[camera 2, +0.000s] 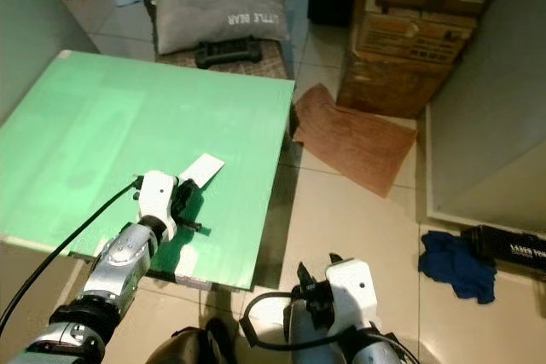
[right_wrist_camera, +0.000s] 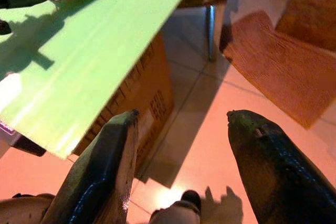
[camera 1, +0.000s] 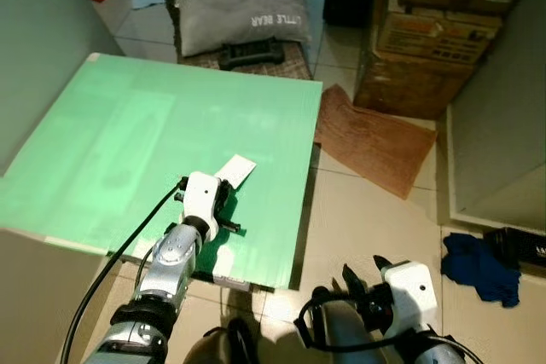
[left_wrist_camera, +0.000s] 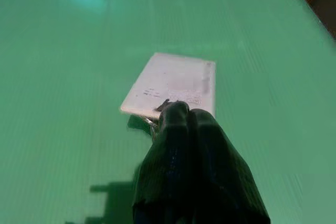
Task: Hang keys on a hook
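Observation:
A white card tag [camera 1: 235, 170] is held up just over the green table [camera 1: 128, 125], near its front right part, with a small metal key ring [left_wrist_camera: 149, 124] at the card's near edge. My left gripper [camera 1: 225, 193] reaches over the table's front edge. Its black fingers [left_wrist_camera: 194, 161] are pressed together, shut on the key ring where it joins the card [left_wrist_camera: 173, 82]. My right gripper [camera 1: 363, 274] hangs low beside the table's right front corner, over the tiled floor. It is open, with nothing between its fingers [right_wrist_camera: 105, 166].
Grey pillows [camera 1: 243, 10] with a black object [camera 1: 252, 53] on them lie beyond the table. Cardboard boxes [camera 1: 426, 49] stand at the back right, with a brown mat [camera 1: 375, 142] before them. A blue cloth [camera 1: 478, 266] lies on the floor. A cardboard box [right_wrist_camera: 152, 93] sits under the table.

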Available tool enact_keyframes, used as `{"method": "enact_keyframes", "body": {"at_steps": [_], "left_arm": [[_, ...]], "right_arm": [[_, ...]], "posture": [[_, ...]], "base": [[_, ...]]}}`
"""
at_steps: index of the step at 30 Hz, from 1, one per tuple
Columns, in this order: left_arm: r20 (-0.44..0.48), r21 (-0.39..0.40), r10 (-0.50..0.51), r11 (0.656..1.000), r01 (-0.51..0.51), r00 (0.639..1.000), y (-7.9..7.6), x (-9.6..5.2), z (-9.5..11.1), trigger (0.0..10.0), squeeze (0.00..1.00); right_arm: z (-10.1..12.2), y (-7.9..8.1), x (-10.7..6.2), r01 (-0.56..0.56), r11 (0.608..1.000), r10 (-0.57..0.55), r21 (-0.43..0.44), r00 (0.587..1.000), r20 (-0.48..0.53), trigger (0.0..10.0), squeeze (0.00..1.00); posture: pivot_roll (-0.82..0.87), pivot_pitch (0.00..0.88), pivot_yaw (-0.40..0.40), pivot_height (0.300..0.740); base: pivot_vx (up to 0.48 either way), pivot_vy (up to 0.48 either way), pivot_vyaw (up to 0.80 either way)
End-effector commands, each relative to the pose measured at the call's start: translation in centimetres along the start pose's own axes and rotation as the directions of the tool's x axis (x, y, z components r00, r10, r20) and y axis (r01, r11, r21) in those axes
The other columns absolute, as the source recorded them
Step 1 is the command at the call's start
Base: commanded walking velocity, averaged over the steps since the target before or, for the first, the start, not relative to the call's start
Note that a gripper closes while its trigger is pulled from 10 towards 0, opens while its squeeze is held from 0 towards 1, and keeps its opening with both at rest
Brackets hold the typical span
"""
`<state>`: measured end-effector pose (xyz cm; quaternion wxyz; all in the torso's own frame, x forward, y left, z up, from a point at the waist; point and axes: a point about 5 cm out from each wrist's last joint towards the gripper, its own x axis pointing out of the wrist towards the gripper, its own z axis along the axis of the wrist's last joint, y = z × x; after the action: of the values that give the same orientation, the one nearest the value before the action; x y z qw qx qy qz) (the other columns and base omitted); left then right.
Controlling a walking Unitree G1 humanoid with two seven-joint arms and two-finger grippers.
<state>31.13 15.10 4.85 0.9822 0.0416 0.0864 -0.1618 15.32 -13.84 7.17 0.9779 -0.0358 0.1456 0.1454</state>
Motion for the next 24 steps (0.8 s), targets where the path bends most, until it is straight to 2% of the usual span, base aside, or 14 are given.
{"method": "enact_keyframes", "body": {"at_steps": [1, 2, 4, 5, 6, 7, 9, 10, 13, 14, 18, 19, 24], "left_arm": [[-0.018, 0.007, -0.084, 0.996, 0.085, 0.996, -0.5, -0.9, -0.4, 0.0, 0.0], [-0.018, 0.007, -0.084, 0.996, 0.085, 0.996, -0.5, -0.9, -0.4, 0.0, 0.0], [-0.062, 0.045, -0.17, 0.984, 0.173, 0.984, -1.1, -2.0, -1.1, 0.0, 0.0], [-0.109, 0.05, -0.207, 0.976, 0.213, 0.972, -1.4, -2.7, -1.9, 0.0, 0.0], [-0.166, 0.06, -0.241, 0.966, 0.253, 0.956, -1.6, -4.1, -3.1, 0.0, 0.0], [-0.188, 0.068, -0.261, 0.958, 0.278, 0.947, -1.8, -4.8, -3.6, 0.0, 0.0], [-0.207, 0.076, -0.274, 0.953, 0.295, 0.939, -2.0, -5.3, -4.0, 0.0, 0.0], [-0.241, 0.074, -0.278, 0.95, 0.304, 0.93, -2.1, -6.0, -4.6, 0.0, 0.0], [-0.258, 0.089, -0.273, 0.948, 0.304, 0.927, -2.2, -6.4, -4.4, 0.0, 0.0], [-0.26, 0.111, -0.26, 0.948, 0.297, 0.93, -2.0, -6.5, -4.1, 10.0, 0.0], [-0.237, 0.136, -0.238, 0.952, 0.275, 0.942, -1.9, -6.5, -3.3, 10.0, 0.0], [-0.19, 0.14, -0.246, 0.951, 0.274, 0.95, -1.9, -6.3, -2.2, 10.0, 1.0], [-0.196, 0.136, -0.287, 0.939, 0.316, 0.938, -2.3, -6.6, -1.8, 10.0, 1.0]], "right_arm": [[-0.6, 0.3, 0.0, -0.011, 1.0, 0.012, 0.018, 1.0, -0.02, 10.0, 0.0], [-0.6, 0.3, 0.0, -0.011, 1.0, 0.012, 0.018, 1.0, -0.02, 10.0, 0.0], [-0.7, 0.4, 0.1, -0.015, 1.0, 0.016, 0.017, 1.0, -0.019, 10.0, 0.0], [-0.8, 0.5, 0.2, -0.018, 1.0, 0.018, 0.017, 1.0, -0.018, 10.0, 0.0], [-0.9, 0.6, 0.3, -0.021, 1.0, 0.022, 0.018, 1.0, -0.017, 10.0, 0.0], [-0.9, 0.6, 0.3, -0.022, 1.0, 0.022, 0.018, 1.0, -0.017, 10.0, 0.0], [-1.0, 0.6, 0.3, -0.023, 1.0, 0.023, 0.019, 1.0, -0.017, 10.0, 0.0], [-1.1, 0.7, 0.4, -0.026, 0.999, 0.026, 0.021, 0.999, -0.018, 10.0, 0.0], [-1.2, 0.8, 0.5, -0.031, 0.999, 0.031, 0.023, 0.999, -0.018, 10.0, 0.0], [-1.2, 1.0, 0.6, -0.036, 0.999, 0.037, 0.024, 0.999, -0.018, 10.0, 0.0], [-1.2, 1.1, 0.8, -0.041, 0.999, 0.042, 0.024, 0.999, -0.017, 10.0, 0.0], [-1.1, 1.2, 1.0, -0.044, 0.999, 0.045, 0.025, 0.999, -0.015, 10.0, 0.0], [-1.2, 1.3, 1.1, -0.049, 0.998, 0.05, 0.03, 0.999, -0.012, 10.0, 0.0]], "posture": [[-0.3, 0.231, 0.125, 0.74], [-0.3, 0.231, 0.125, 0.74], [-0.3, 0.225, 0.128, 0.74], [-0.29, 0.222, 0.132, 0.74], [-0.29, 0.219, 0.133, 0.74], [-0.28, 0.218, 0.134, 0.74], [-0.28, 0.217, 0.135, 0.74], [-0.28, 0.215, 0.135, 0.74], [-0.27, 0.21, 0.135, 0.74], [-0.27, 0.209, 0.134, 0.74], [-0.26, 0.207, 0.135, 0.74], [-0.26, 0.211, 0.137, 0.74], [-0.24, 0.217, 0.14, 0.74]], "base": [[0.0, 0.0, 0.0], [0.0, 0.0, 0.0], [0.0, 0.0, 0.0], [0.0, 0.0, 0.0], [0.0, 0.0, 0.0], [0.0, 0.0, 0.0], [0.0, 0.0, 0.0], [0.0, 0.0, 0.0], [0.0, 0.0, 0.0], [0.0, 0.0, 0.0], [0.0, 0.0, 0.0], [0.0, 0.0, 0.0], [0.0, 0.0, 0.0]]}}
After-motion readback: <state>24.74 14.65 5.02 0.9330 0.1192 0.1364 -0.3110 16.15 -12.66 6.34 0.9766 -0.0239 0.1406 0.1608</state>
